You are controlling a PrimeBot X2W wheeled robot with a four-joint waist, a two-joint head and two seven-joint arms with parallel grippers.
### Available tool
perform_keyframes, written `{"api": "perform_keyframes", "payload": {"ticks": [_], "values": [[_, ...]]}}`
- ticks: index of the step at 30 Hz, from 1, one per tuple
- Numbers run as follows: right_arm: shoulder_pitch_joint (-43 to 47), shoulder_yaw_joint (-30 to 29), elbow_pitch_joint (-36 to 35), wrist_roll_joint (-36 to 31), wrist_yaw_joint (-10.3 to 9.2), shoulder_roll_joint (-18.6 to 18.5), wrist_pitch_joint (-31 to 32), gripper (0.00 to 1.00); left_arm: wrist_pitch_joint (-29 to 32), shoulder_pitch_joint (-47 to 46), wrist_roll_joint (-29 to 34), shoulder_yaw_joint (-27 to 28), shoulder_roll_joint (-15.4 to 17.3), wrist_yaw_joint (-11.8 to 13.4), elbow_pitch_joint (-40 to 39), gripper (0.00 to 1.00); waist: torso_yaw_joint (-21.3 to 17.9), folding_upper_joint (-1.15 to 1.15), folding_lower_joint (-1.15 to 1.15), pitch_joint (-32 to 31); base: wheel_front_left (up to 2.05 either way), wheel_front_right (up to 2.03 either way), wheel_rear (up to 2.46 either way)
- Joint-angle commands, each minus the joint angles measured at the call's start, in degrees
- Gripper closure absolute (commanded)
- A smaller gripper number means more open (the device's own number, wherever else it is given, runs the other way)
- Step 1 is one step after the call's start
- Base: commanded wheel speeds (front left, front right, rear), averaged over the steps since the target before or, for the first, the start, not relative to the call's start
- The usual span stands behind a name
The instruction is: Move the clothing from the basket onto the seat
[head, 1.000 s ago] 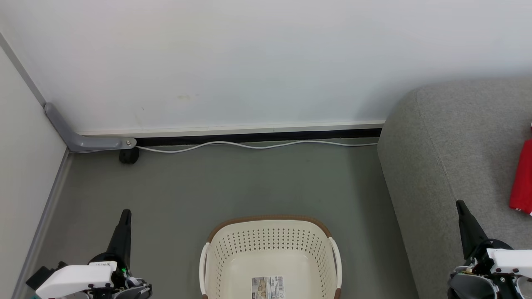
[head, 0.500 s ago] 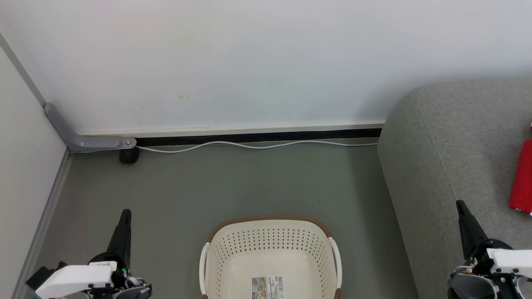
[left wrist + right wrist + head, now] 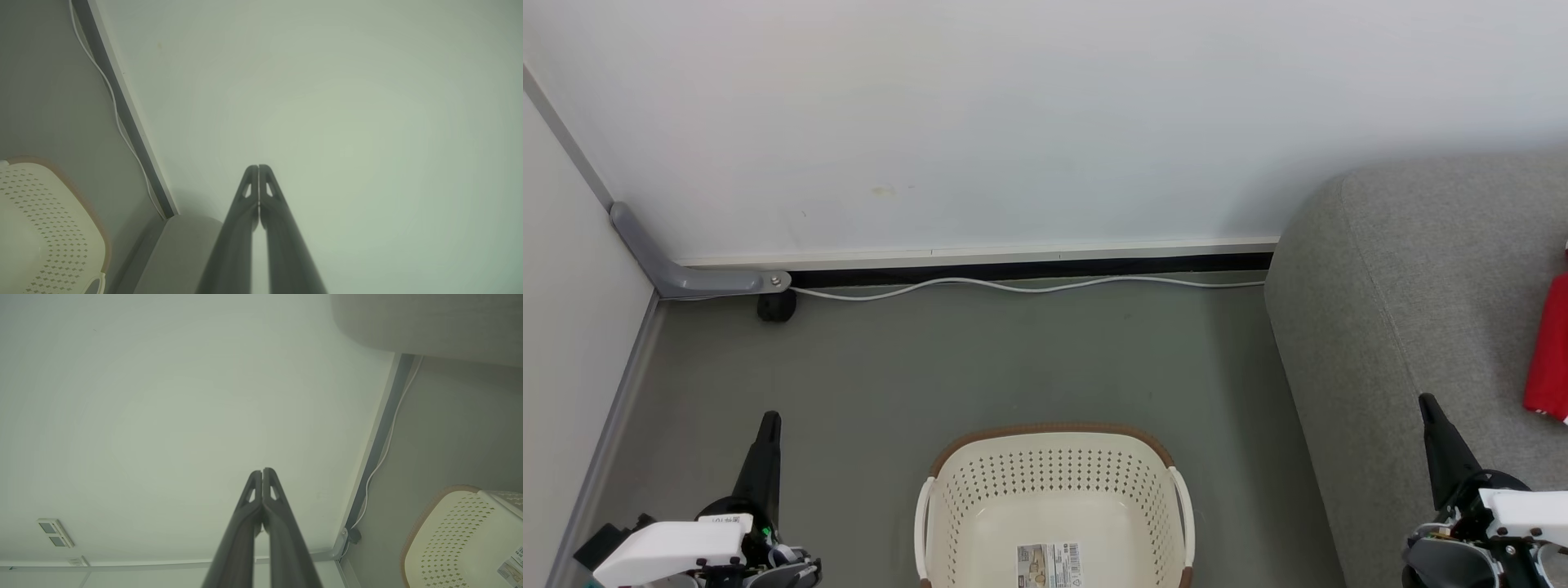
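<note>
Head view: the basket (image 3: 1054,428) stands on the floor with no garments inside, while the clothing (image 3: 1550,351), a red strip at the frame's right edge, lies on the seat (image 3: 1405,269), its visible length running away from the robot. Left gripper (image 3: 769,420) and right gripper (image 3: 1427,402) hover pinched closed and empty. The job looks done, so any retreat should steer clear of the fabric.

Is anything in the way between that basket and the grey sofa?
Nothing visible is. Just a strip of floor lies between the basket and the sofa. The basket's visible part holds only a label, and red clothing already lies on the sofa.
</note>
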Motion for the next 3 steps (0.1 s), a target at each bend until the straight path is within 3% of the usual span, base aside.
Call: {"api": "perform_keyframes", "payload": {"ticks": [1,3], "values": [[-1.08,0.96,-1.79,0.66,0.09,-0.86,0.43,1.00,0.36,-3.34,-0.24,1.88,1.03,-0.24,-1.64,1.00,0.00,0.00,0.00,0.00,0.00,0.00,0.00],[-1.08,0.96,-1.79,0.66,0.09,-0.86,0.43,1.00,0.36,-3.34,-0.24,1.88,1.03,-0.24,-1.64,1.00,0.00,0.00,0.00,0.00,0.00,0.00,0.00]]}}
